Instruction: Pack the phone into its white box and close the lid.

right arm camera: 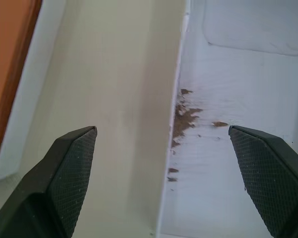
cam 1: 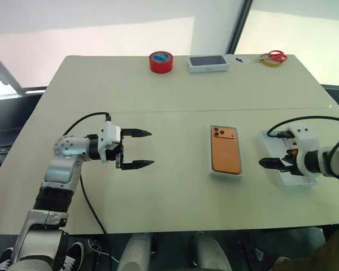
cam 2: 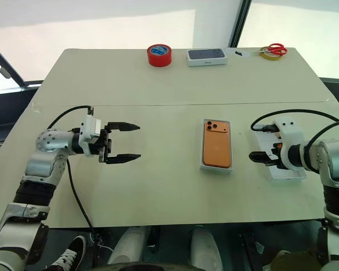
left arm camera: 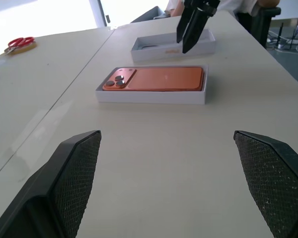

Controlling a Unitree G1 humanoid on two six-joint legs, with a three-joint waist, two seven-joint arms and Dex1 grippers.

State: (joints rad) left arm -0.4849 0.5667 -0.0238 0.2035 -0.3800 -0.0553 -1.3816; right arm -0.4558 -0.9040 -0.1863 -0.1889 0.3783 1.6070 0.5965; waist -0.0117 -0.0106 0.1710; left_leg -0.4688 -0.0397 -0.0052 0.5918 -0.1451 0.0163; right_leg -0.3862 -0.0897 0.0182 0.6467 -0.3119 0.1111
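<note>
A cream table [cam 1: 158, 130] stood by bright windows. The phone [cam 1: 225, 150] lay in the white box [cam 1: 213, 174]; the right gripper [cam 1: 271, 164], spread like the left gripper [cam 1: 137, 149], partly hid the lid [cam 1: 271, 141].

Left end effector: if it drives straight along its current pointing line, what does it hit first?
Probably the white box with the phone in it; bare table lies between it and the open left end effector.
</note>
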